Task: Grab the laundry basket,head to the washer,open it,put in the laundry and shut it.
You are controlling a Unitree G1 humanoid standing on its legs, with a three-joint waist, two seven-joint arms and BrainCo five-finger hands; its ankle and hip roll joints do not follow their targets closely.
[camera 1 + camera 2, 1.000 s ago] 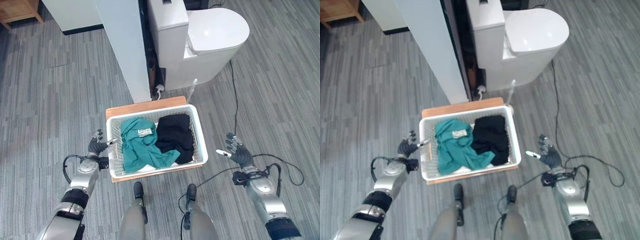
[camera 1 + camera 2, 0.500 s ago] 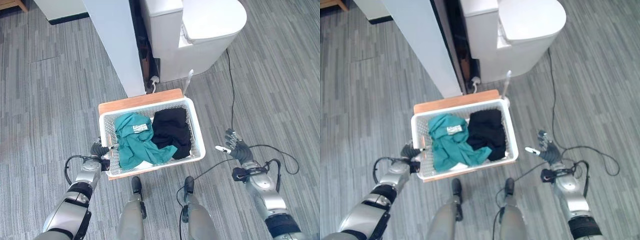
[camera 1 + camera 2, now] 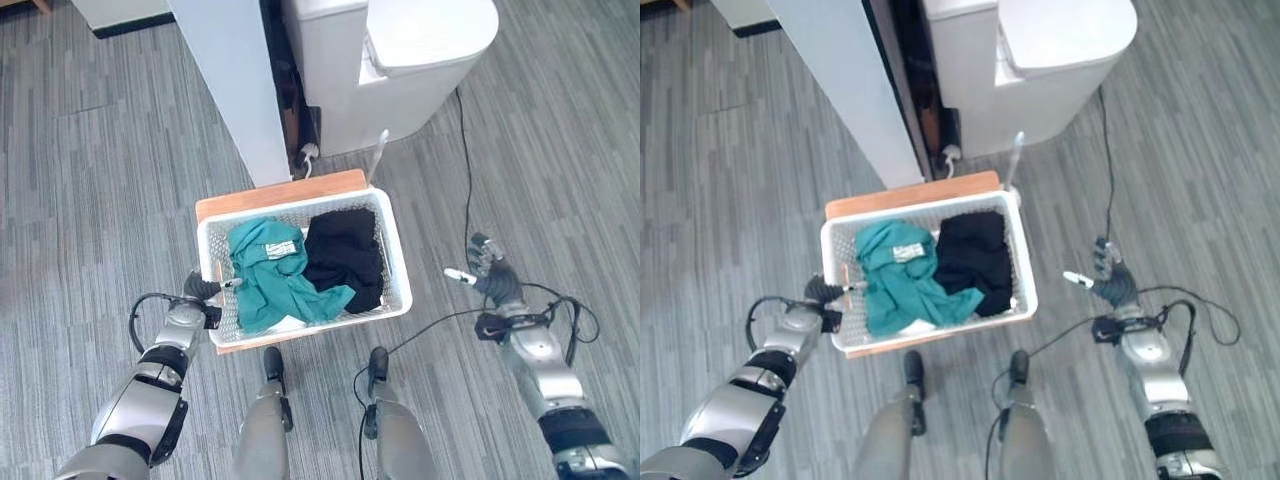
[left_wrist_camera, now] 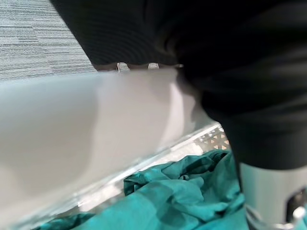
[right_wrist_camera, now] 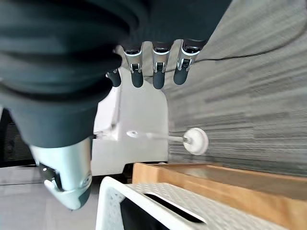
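The white laundry basket [image 3: 397, 262] stands on a low wooden board [image 3: 262, 193] on the floor just before me. In its left half lies a teal cloth [image 3: 268, 280], in its right half a black cloth [image 3: 345, 255]. My left hand [image 3: 198, 291] is at the basket's left rim [image 4: 72, 124], with its thumb [image 4: 268, 191] over the teal cloth [image 4: 187, 191] inside. My right hand [image 3: 492, 279] hangs open to the right of the basket, a clear gap away, its fingers [image 5: 160, 72] straight.
A white toilet [image 3: 420, 60] stands beyond the basket at the right. Left of it rises a white partition [image 3: 235, 90]. A white brush-like stick [image 3: 378, 152] leans by the toilet's base. Grey plank floor [image 3: 90, 200] lies all around.
The view has shifted. My left hand has closed the gap to the basket's left rim. My right hand has drifted a little farther from the basket's right side.
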